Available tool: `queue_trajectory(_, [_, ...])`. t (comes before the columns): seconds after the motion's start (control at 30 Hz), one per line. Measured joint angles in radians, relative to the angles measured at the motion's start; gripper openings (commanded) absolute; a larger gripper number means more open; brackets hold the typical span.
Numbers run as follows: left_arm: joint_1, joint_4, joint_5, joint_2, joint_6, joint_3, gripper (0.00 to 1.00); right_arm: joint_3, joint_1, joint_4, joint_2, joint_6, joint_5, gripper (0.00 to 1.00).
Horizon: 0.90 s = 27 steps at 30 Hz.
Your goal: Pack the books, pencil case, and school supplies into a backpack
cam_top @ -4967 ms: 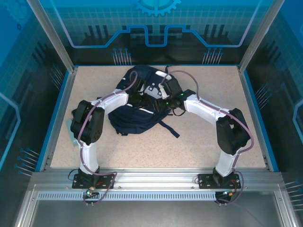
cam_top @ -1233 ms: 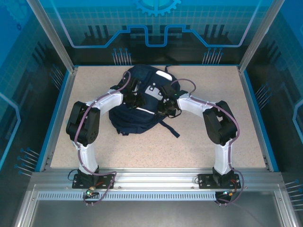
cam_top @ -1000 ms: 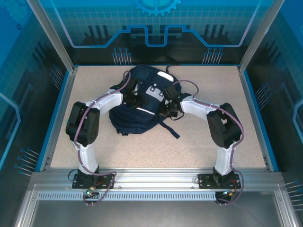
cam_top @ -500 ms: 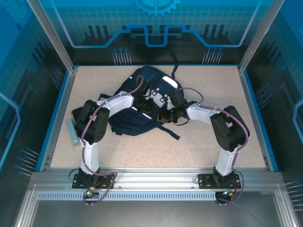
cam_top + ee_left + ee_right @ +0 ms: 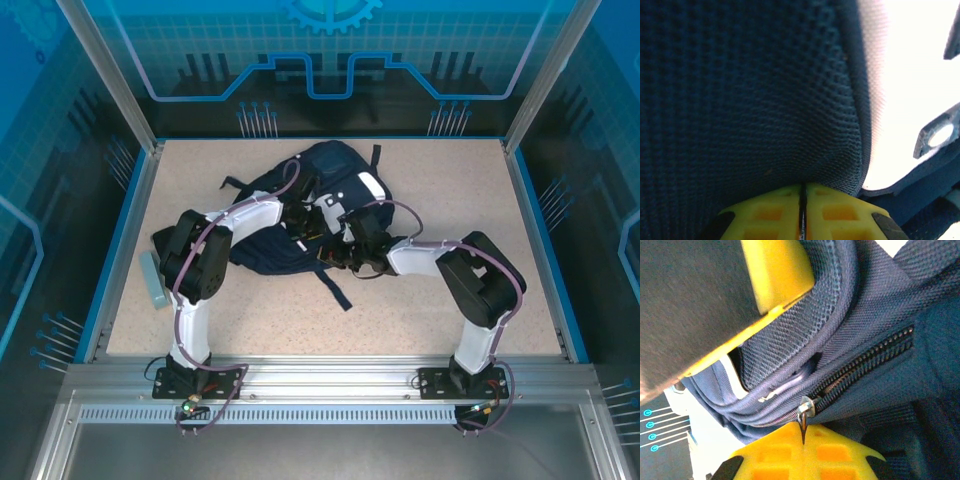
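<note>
Pale-green and slim, an object (image 5: 152,281) lies near the desk's (image 5: 450,180) left edge. Right of it, mid-desk, the navy backpack (image 5: 322,165) lies slumped, with 2 arms reaching into it. The left pincer (image 5: 803,192) is clamped shut on a fold of its mesh fabric. The right pincer (image 5: 803,432) pinches the metal zipper pull (image 5: 804,410), just beside a padded mesh strap (image 5: 805,340).

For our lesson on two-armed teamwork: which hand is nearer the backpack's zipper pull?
Right. The right hand pinches the zipper pull between its fingertips; the left hand clamps the backpack by its mesh fabric, apart from the pull.
</note>
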<state>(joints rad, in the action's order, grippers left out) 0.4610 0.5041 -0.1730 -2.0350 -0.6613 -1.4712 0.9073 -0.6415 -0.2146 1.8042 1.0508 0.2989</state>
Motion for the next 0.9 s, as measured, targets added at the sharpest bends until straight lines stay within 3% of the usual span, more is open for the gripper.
queue_trajectory(0.07, [0.000,0.000,-0.002,0.000,-0.003,-0.001,0.12,-0.010,-0.008,-0.008,-0.010,0.007,-0.010,0.03])
queue_trajectory(0.2, [0.005,-0.010,-0.015,0.001,0.000,-0.006,0.21,-0.042,-0.014,0.018,-0.082,0.002,-0.010,0.31])
queue_trajectory(0.3, [0.008,-0.030,-0.019,0.019,0.010,-0.006,0.31,-0.071,-0.041,0.067,-0.190,-0.020,-0.002,0.40])
queue_trajectory(0.6, [0.011,-0.030,0.005,0.298,0.058,0.131,0.38,-0.108,0.013,0.267,-0.423,-0.066,-0.125,0.58])
queue_trajectory(0.77, [0.035,-0.038,0.012,0.438,0.060,0.266,0.41,-0.134,0.096,0.332,-0.444,-0.071,-0.155,0.63])
queue_trajectory(0.9, [0.082,-0.079,0.016,0.463,0.034,0.391,0.43,-0.134,0.129,0.339,-0.432,-0.071,-0.154,0.62])
